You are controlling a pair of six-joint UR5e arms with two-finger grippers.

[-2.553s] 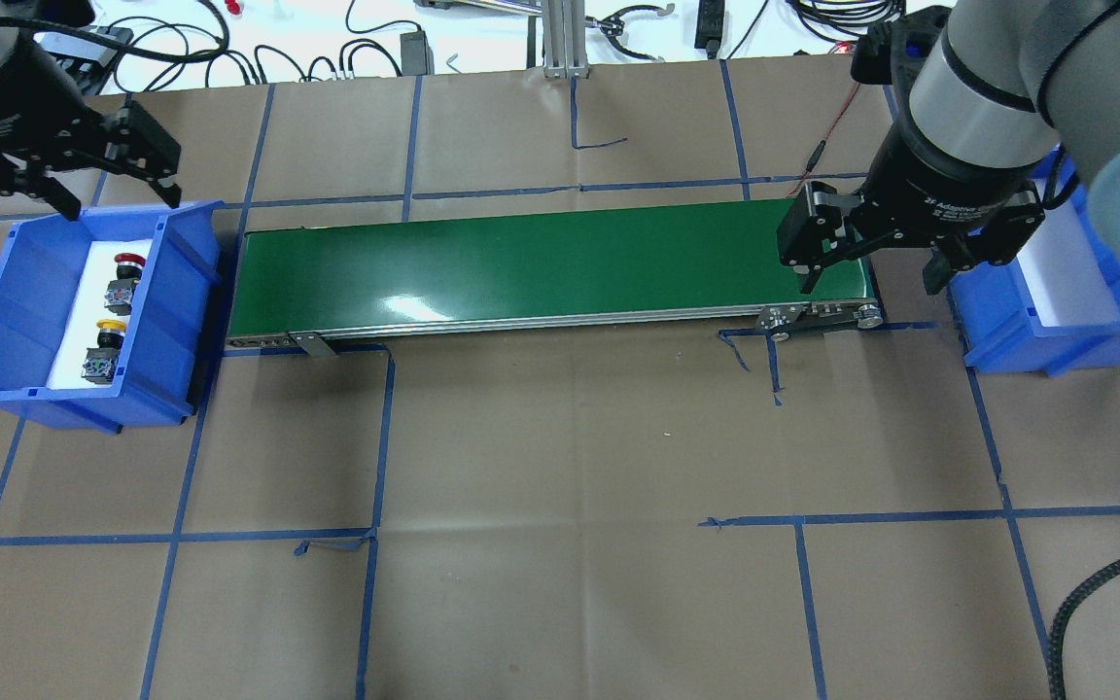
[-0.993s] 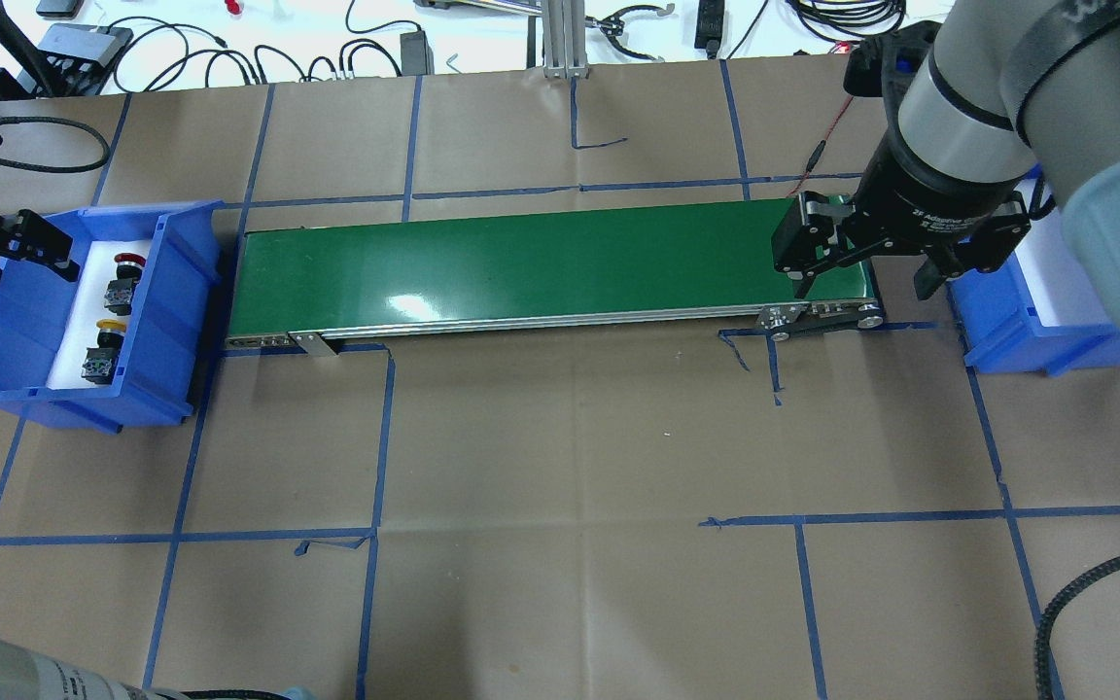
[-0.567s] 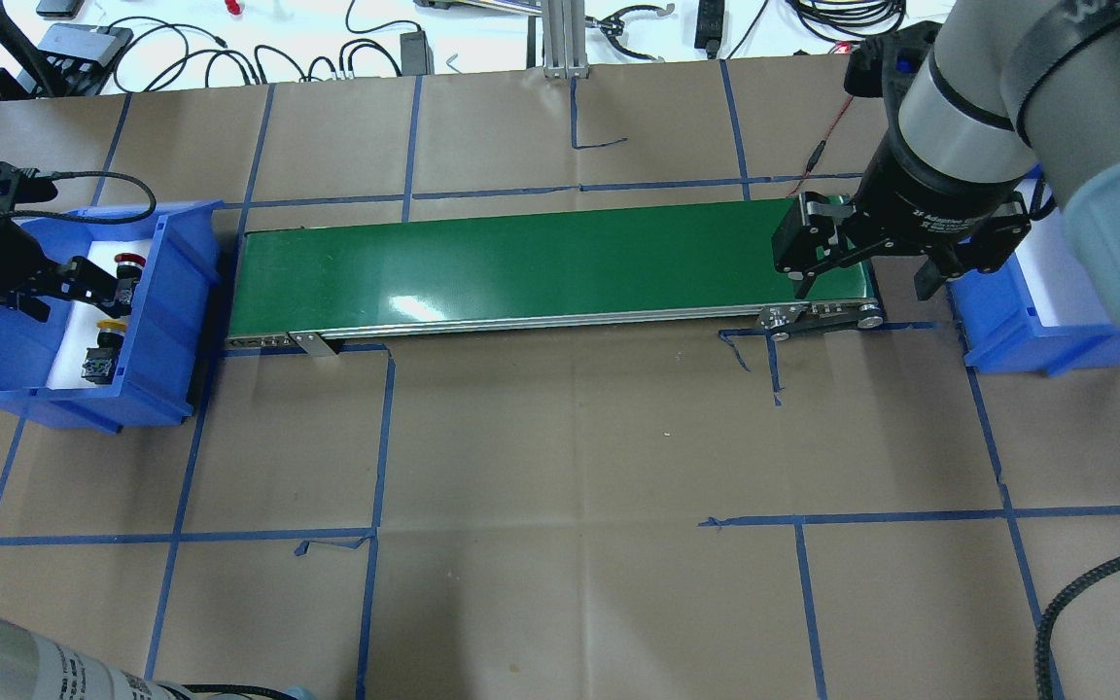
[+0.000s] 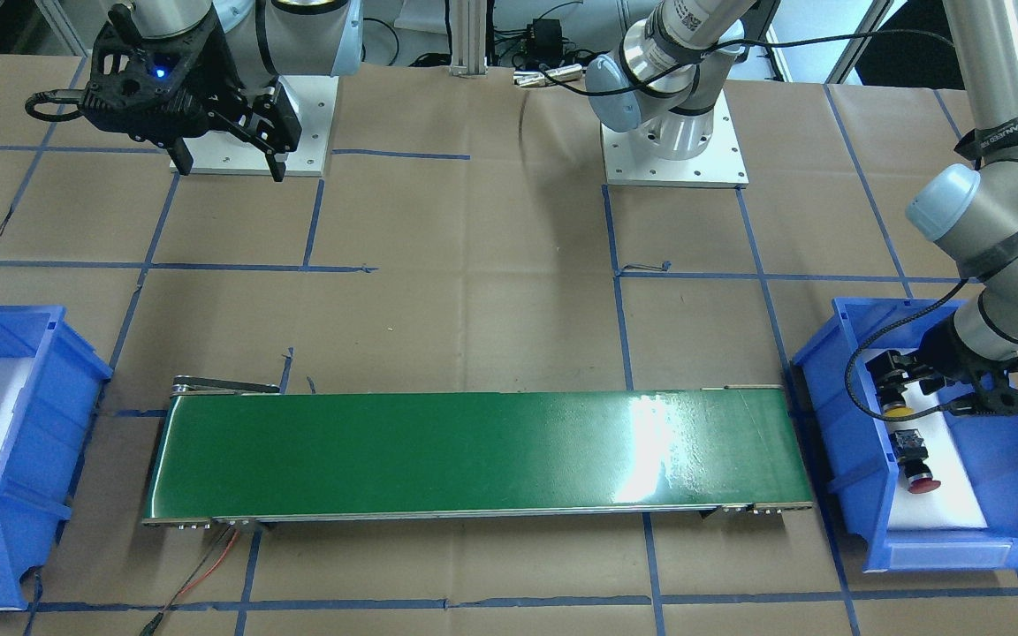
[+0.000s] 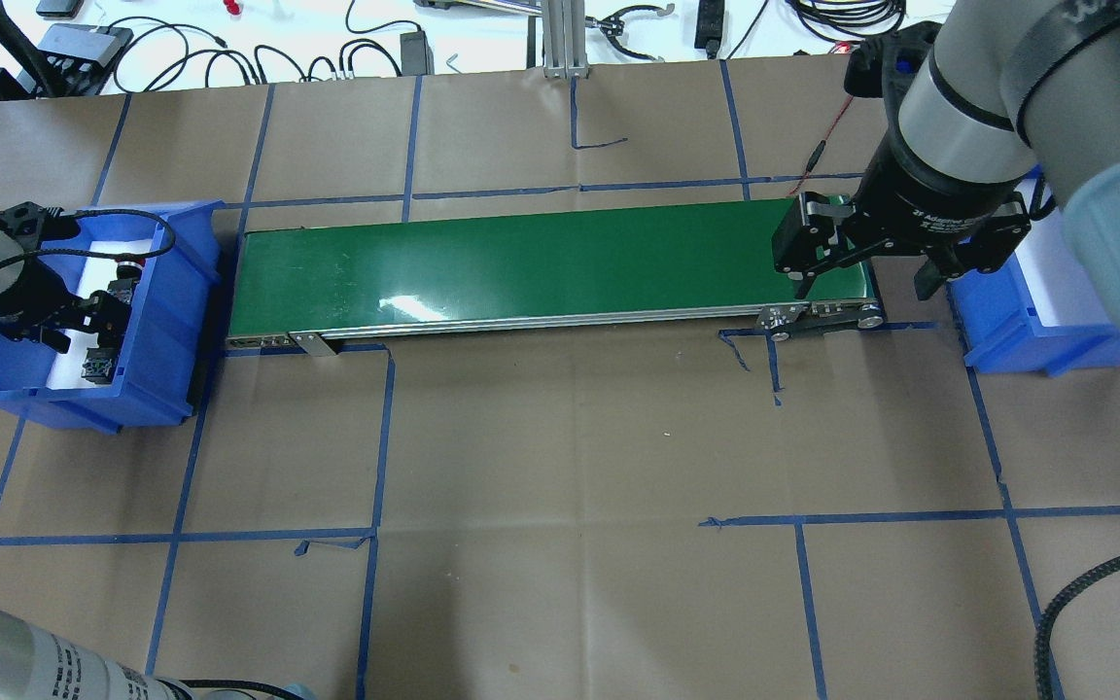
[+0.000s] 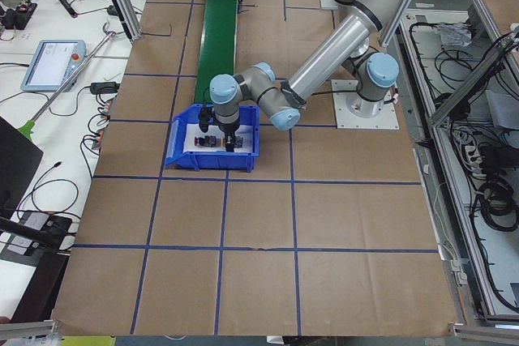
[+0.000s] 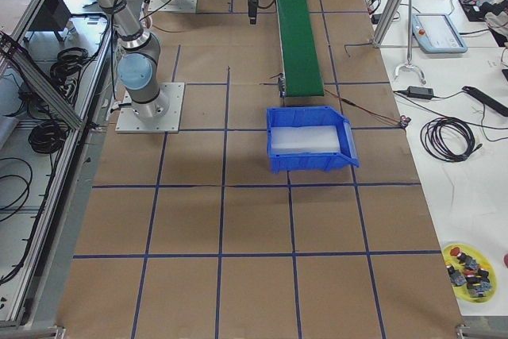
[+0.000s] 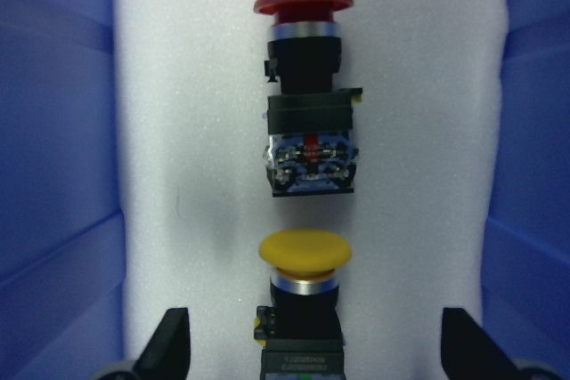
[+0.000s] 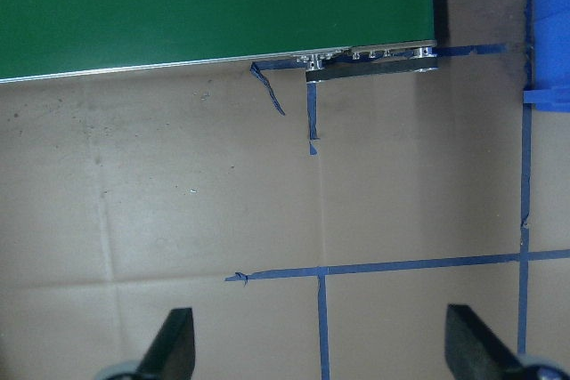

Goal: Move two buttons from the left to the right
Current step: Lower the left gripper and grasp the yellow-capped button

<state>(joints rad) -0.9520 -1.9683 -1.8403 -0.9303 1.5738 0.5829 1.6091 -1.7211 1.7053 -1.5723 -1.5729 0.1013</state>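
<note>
Through the left wrist camera we see the red-capped push button (image 8: 307,113) and the yellow mushroom-capped push button (image 8: 301,300) lying end to end on white foam (image 8: 427,175) inside a blue plastic bin (image 8: 53,131). The left gripper (image 8: 316,344) is spread wide astride the yellow one's black body, clear of it. From overhead, we find the right gripper (image 5: 863,287) likewise released and empty, hanging near the right end of the long green conveyor belt (image 5: 541,262), beside a second blue bin (image 5: 1002,335).

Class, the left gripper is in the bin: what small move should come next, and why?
Probably shut the left gripper on the yellow button: its open fingers flank that button's body, and the red button lies apart, beyond it.
</note>
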